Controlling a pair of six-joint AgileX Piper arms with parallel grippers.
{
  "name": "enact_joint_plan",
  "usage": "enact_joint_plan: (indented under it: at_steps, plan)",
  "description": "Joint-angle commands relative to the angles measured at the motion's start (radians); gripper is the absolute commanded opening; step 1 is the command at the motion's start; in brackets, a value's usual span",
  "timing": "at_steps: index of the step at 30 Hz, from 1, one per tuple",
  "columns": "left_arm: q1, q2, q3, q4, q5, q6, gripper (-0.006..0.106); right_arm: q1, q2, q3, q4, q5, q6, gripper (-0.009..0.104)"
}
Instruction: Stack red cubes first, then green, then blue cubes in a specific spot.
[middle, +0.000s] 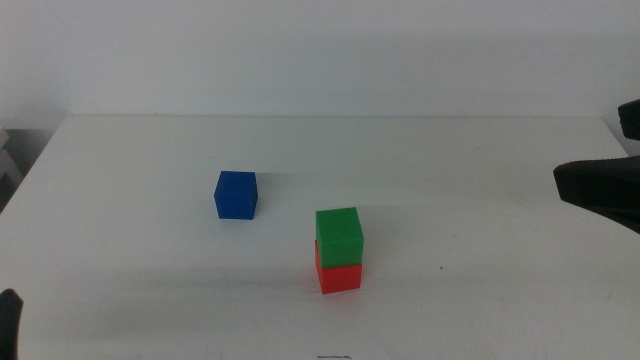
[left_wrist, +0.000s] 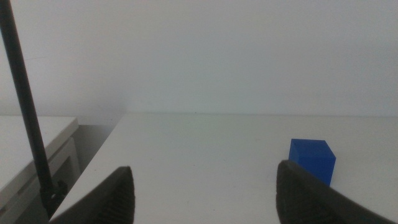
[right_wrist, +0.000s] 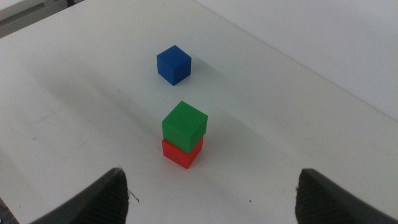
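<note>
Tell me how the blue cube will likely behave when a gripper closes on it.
The blue cube looks rigid, with flat faces and sharp edges, so it should probably sit square in a gripper, not roll. Its matte surface suggests a fair hold. It stands alone on the white table, apart from the green cube, so a nudge likely just slides it.

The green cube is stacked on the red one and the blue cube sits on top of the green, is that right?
Not quite. The green cube is on the red cube, but the blue cube sits alone on the table, apart from the stack, as the middle view shows.
</note>
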Motion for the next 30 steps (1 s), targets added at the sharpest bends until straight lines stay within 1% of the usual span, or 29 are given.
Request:
enact_joint_plan:
  at_steps: [1,4,6,9,14,17,21,23,26,30]
  plan:
    - [-0.002,-0.02,-0.003,-0.011,-0.079,-0.001,0.075,-0.007,-0.007,-0.022,0.009,-0.06,-0.014,0.094]
    - [-0.002,-0.014,-0.01,-0.011,-0.059,-0.001,0.075,-0.007,-0.007,-0.022,0.009,-0.06,-0.015,0.094]
    - [-0.002,0.04,-0.047,-0.011,-0.043,-0.001,0.075,-0.007,-0.007,-0.022,0.009,-0.06,-0.015,0.094]
    - [-0.002,0.205,-0.209,-0.011,0.068,-0.001,0.075,-0.007,-0.007,-0.022,0.01,-0.06,-0.014,0.094]
    - [-0.002,0.507,-0.558,-0.011,0.447,-0.001,0.075,-0.007,-0.007,-0.022,0.01,-0.06,-0.014,0.094]
    - [-0.002,0.671,-0.715,-0.011,0.688,-0.001,0.075,-0.007,-0.006,-0.022,0.008,-0.06,-0.014,0.094]
    - [-0.002,0.831,-0.848,-0.016,0.855,-0.001,0.075,-0.007,-0.006,-0.022,0.008,-0.06,-0.014,0.094]
    - [-0.002,0.901,-0.891,-0.048,0.889,-0.001,0.075,-0.007,-0.006,-0.022,0.008,-0.06,-0.014,0.094]
    - [-0.002,0.979,-0.931,-0.118,0.897,-0.001,0.075,-0.007,-0.006,-0.022,0.008,-0.06,-0.014,0.094]
    - [-0.002,1.075,-0.965,-0.176,0.882,-0.001,0.075,-0.007,-0.006,-0.022,0.008,-0.06,-0.014,0.094]
